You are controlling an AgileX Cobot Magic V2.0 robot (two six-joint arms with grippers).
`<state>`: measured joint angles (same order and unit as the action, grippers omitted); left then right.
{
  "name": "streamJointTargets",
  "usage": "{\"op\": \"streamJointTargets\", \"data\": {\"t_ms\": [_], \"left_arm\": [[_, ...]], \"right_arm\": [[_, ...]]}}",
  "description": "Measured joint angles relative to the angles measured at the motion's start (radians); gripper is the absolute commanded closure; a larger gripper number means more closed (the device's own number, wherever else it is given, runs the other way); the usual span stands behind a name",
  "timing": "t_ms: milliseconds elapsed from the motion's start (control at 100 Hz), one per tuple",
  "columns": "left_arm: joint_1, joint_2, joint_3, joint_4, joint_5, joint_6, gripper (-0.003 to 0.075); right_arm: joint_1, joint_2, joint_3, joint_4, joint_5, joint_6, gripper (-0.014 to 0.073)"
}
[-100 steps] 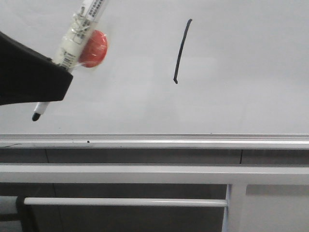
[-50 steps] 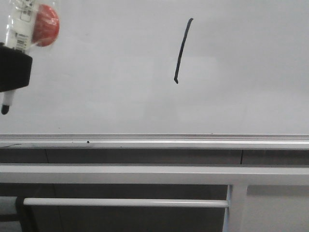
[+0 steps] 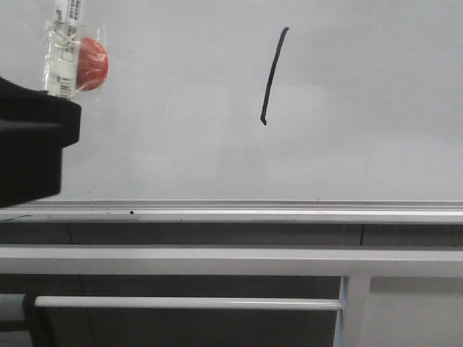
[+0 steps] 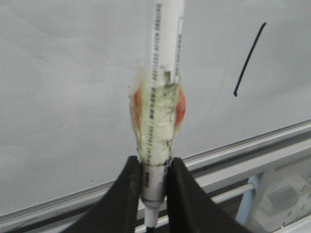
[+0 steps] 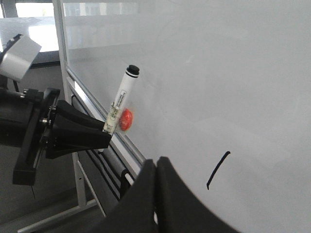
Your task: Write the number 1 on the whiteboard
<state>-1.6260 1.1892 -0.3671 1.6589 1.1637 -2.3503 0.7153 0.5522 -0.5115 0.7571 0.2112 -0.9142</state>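
The number 1 (image 3: 273, 76) is a thin black slanted stroke on the whiteboard (image 3: 376, 123). It also shows in the left wrist view (image 4: 249, 59) and the right wrist view (image 5: 217, 170). My left gripper (image 4: 154, 170) is shut on a white marker pen (image 4: 163, 73) that has a red blob (image 3: 92, 63) taped to it. In the front view the gripper (image 3: 61, 97) is at the far left, well left of the stroke, and hides the pen tip. My right gripper (image 5: 156, 162) is shut and empty in front of the board.
A silver rail (image 3: 253, 211) runs along the board's lower edge. Grey frame bars (image 3: 217, 260), a thin crossbar (image 3: 188, 302) and an upright post (image 3: 351, 311) lie below it. The board's stand leg (image 5: 77, 187) shows in the right wrist view.
My left gripper with the marker moved left, away from the stroke, then came back a little and looks larger. The pen went from tilted to nearly upright and its tip is now hidden.
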Motion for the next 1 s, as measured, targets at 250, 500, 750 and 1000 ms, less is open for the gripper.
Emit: {"op": "streamJointTargets", "data": {"t_ms": [250,500,750,1000], "left_arm": [[0.045,0.075,0.0,0.016,-0.002,-0.082,0.0741],[0.087,0.129,0.0,0.023,-0.004,-0.171,0.0741],[0.113,0.194,0.0,0.041,-0.008,-0.252,0.0741],[0.18,0.224,0.0,0.121,-0.01,-0.312,0.0741]], "right_arm": [[0.0,0.0,0.0,0.0,0.018,0.0,0.0657],[0.0,0.0,0.0,0.0,0.028,0.0,0.0657],[0.0,0.0,0.0,-0.003,0.028,0.0,0.0657],[0.0,0.0,0.036,-0.002,0.028,0.0,0.0657]]}}
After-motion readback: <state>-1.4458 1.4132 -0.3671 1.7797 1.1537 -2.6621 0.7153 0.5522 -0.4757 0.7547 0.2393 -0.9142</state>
